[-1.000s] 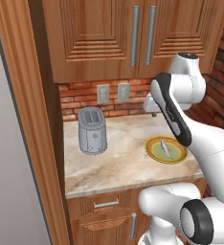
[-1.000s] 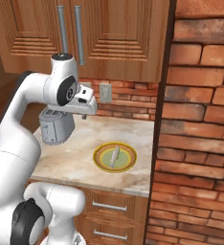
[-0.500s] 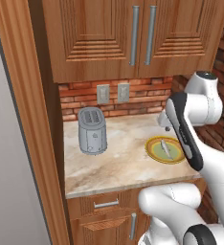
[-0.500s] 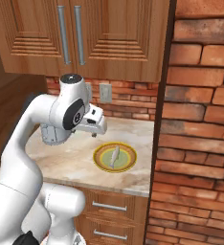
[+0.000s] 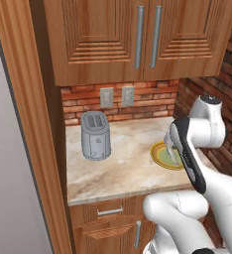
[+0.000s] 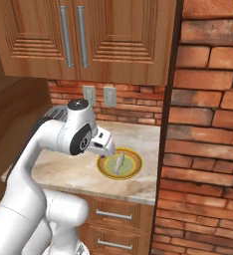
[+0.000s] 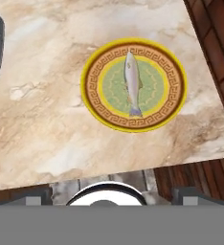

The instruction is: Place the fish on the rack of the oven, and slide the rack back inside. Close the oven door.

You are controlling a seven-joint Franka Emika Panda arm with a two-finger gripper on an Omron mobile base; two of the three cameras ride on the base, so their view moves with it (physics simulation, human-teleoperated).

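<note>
A small pale grey fish lies lengthwise in the middle of a yellow-green plate with a brown patterned rim, on the marble counter. My gripper hovers above the plate, looking straight down, its fingertips wide apart with nothing between them. From the right base view the gripper hangs just left of the fish and above the plate. The arm partly covers the plate in the left base view. The oven, its rack and its door are out of view.
A grey toaster stands on the left part of the counter. A brick wall closes the counter's right side. Wooden cabinets hang overhead. The counter's front edge lies close below the plate.
The arm has come down over the plate. The jaws have opened a little wider.
</note>
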